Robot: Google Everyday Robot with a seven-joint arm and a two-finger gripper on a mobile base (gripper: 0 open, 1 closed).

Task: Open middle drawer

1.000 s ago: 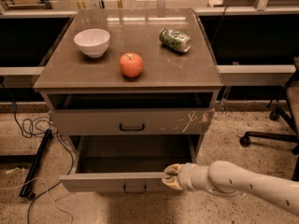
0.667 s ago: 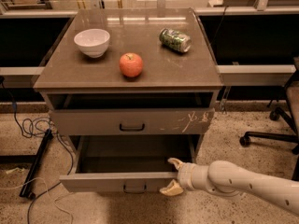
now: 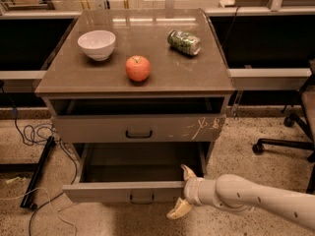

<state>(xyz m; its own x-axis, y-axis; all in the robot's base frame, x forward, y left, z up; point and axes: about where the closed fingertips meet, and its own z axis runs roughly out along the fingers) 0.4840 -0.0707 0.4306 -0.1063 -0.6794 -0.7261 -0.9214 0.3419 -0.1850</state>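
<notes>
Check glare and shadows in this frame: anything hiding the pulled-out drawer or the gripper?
Camera view: warm light, bright streaks of glare on the rear of the cabinet top; the middle drawer is pulled out, its inside in deep shadow, contents unreadable; the gripper, open at the drawer front's right end, is evenly lit.

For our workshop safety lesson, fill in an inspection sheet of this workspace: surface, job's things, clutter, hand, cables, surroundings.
Surface: cabinet top, carrying three loose items.
Job's things: middle drawer, pulled well out, handle free.
Clutter: white bowl, apple, green can lying on its side.
Hand: hand open, fingers spread at the middle drawer front's right end.
Cables: cables loose on the floor at left.
Surroundings: office chair at right; scratched top drawer above.
</notes>
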